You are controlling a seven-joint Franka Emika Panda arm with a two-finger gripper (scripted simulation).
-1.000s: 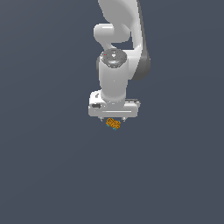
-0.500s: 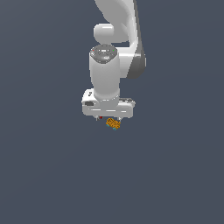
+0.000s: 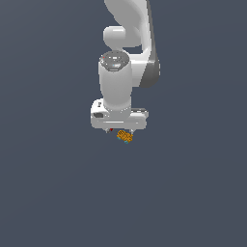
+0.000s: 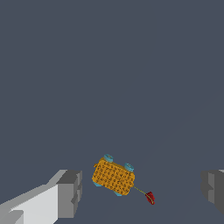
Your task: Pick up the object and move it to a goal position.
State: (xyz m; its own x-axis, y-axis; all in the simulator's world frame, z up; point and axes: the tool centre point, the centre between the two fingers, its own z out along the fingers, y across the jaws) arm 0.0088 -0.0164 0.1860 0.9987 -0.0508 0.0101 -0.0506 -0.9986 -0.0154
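The object point(image 4: 113, 177) is a tiny oblong orange-yellow item with a dark dotted texture and small teal bits at its edges. It lies on the dark grey floor, with a small red piece point(image 4: 150, 197) joined to it by a thin line. My white gripper point(image 4: 140, 192) is open, its grey fingers point(image 4: 69, 192) spread wide on either side of the object without touching it. In the exterior view the object point(image 3: 125, 137) peeks out just below the gripper point(image 3: 119, 129), whose hand hides all but the fingertips.
A plain dark grey floor point(image 3: 53, 193) fills both views. Nothing else shows besides the white arm point(image 3: 126, 29) rising to the top of the exterior view.
The gripper has shifted slightly to the exterior view's left. The object has stayed in place.
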